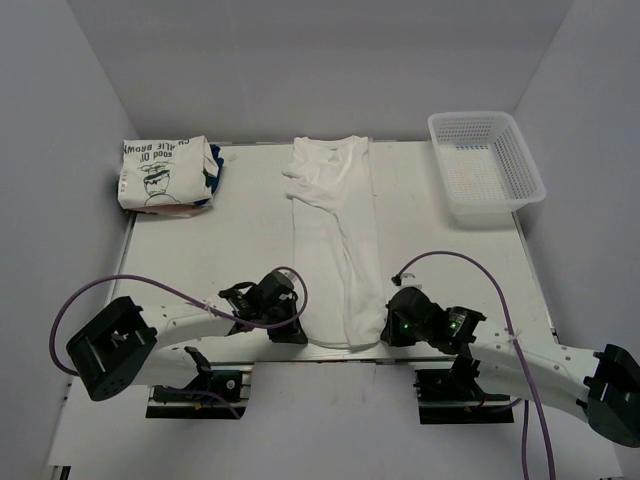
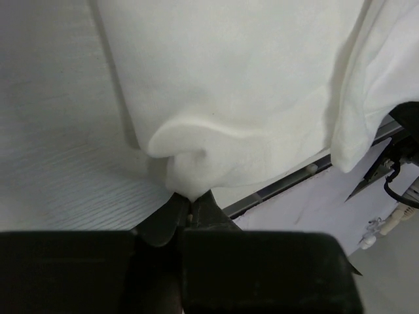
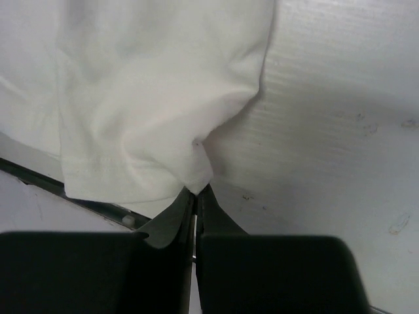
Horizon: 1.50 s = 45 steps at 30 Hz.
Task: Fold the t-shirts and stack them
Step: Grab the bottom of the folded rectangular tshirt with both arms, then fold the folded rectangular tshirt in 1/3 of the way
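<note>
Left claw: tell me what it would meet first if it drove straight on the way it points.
The white t-shirt. The left claw is shut on a bunched corner of it, and cloth fills the line ahead; what lies beyond cannot be told.

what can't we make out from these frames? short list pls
1. Top view: the pinch points of the left gripper and right gripper on the middle t-shirt. Their own wrists hide them; only the wrist views show them.
2. Top view: what lies under the Charlie Brown t-shirt. It covers all but a coloured edge.
3. All views: any print on the middle t-shirt. Only plain white fabric shows.
</note>
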Available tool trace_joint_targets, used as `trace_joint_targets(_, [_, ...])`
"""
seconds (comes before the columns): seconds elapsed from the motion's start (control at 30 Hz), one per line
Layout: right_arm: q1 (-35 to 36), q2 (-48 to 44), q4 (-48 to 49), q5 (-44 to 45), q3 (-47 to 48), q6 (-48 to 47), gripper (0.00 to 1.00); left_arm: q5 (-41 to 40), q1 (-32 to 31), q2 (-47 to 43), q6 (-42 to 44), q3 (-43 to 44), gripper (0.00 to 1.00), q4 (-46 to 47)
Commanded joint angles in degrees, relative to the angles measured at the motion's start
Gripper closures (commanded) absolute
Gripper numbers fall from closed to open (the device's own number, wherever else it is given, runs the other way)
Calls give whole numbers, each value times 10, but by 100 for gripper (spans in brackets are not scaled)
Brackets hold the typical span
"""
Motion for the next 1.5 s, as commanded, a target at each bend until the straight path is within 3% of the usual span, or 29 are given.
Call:
trace_joint_targets(0.0, [1,2,25,39,41,-45,100,-29,-1,-30,20,27,100,13])
trace_joint_targets(0.23, [-1,71,51,125,127,-66,100,-144,12,-62,40,78,100,40])
trace_joint_targets(0.43, [-20,170,65,286,226,-63,100,-314,23,16,70,207,100,-13])
trace_joint_targets(0.6, [-63,256,88,324,315,-100,100,-349,61,73,106,283,100,-20])
trace_joint_targets(1.0, [-164,446,188,265,462,-180,100,-297,157,208,193,384,100,72])
trace_joint_targets(1.47, [-237,609,134,214,609,-178,100,-165,237,372,248,508,100,107])
